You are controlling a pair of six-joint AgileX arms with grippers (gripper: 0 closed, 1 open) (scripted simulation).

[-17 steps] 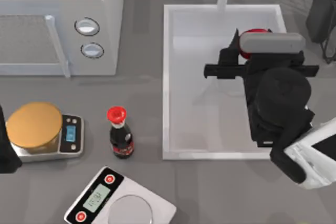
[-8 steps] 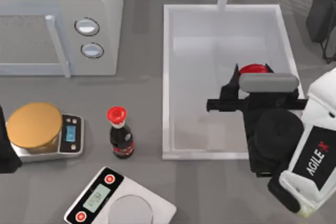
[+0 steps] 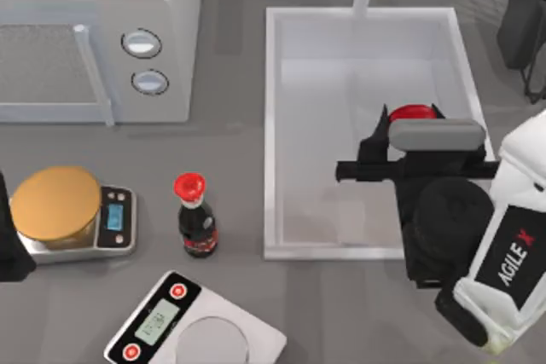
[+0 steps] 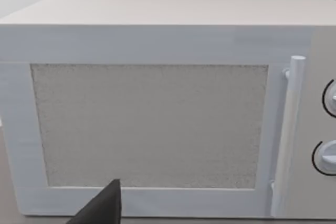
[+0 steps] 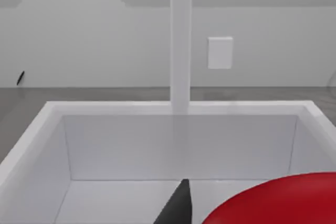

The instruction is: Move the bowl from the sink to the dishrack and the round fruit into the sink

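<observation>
on grey counter (image 3: 239, 138): white sink (image 3: 271, 125) (tap at back), right end effector (image 3: 411, 118) gripping round fruit (image 3: 413, 112).

The fruit (image 3: 413, 112) is showing glossy red against the sink (image 3: 275, 125), which is gleaming plain white. The worktop (image 3: 230, 151) is lying flat grey. The microwave (image 3: 94, 31) is wearing off-white with a speckled grey door panel. The bottle (image 3: 196, 226) is showing dark under a red cap. A disc (image 3: 55, 202) is glowing orange-gold.
</observation>
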